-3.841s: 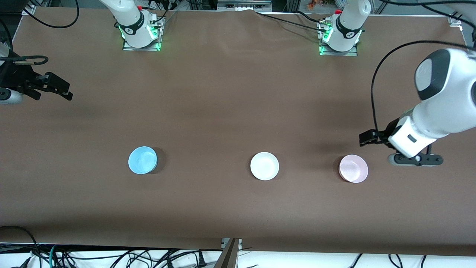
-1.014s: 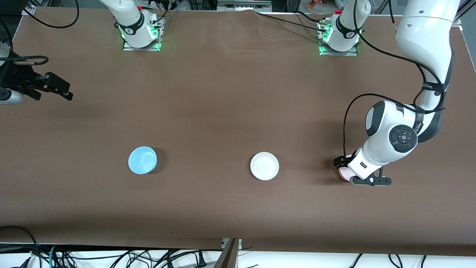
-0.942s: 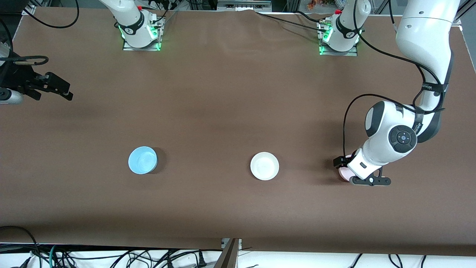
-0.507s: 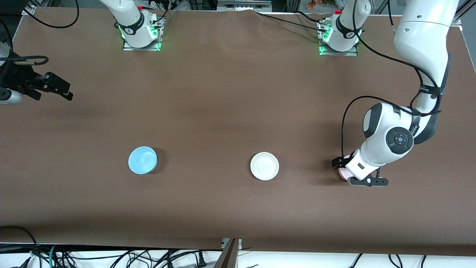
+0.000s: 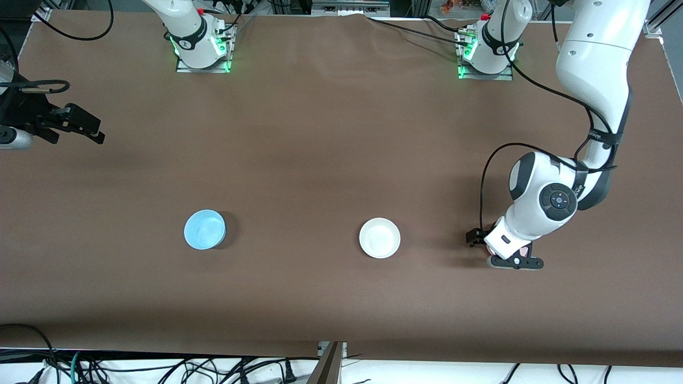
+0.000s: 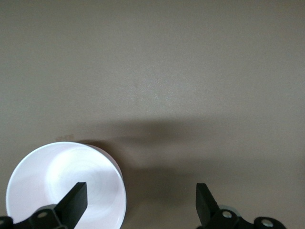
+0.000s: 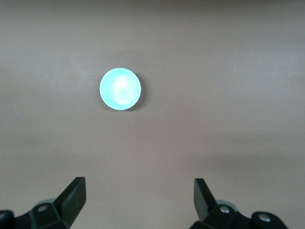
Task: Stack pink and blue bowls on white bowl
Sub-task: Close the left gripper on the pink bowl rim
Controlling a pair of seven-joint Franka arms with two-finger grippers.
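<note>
The pale pink bowl (image 6: 57, 176) sits on the table toward the left arm's end. In the front view my left hand hides it almost fully. My left gripper (image 5: 501, 250) is low over it and open. In the left wrist view (image 6: 140, 200) one finger (image 6: 76, 202) is over the bowl's inside and the other (image 6: 205, 202) is outside its rim. The white bowl (image 5: 379, 238) sits mid-table. The sky-blue bowl (image 5: 204, 229) sits toward the right arm's end and shows in the right wrist view (image 7: 120, 89). My right gripper (image 5: 80, 125) waits open and empty, high up (image 7: 138, 195).
The brown table cover (image 5: 320, 149) carries only the three bowls. Both arm bases (image 5: 203, 48) stand along its edge farthest from the front camera. Cables hang past the edge nearest that camera.
My left arm has swung in and come down onto the pink bowl, then shifted slightly toward the white bowl. The right arm and the other bowls have not moved.
</note>
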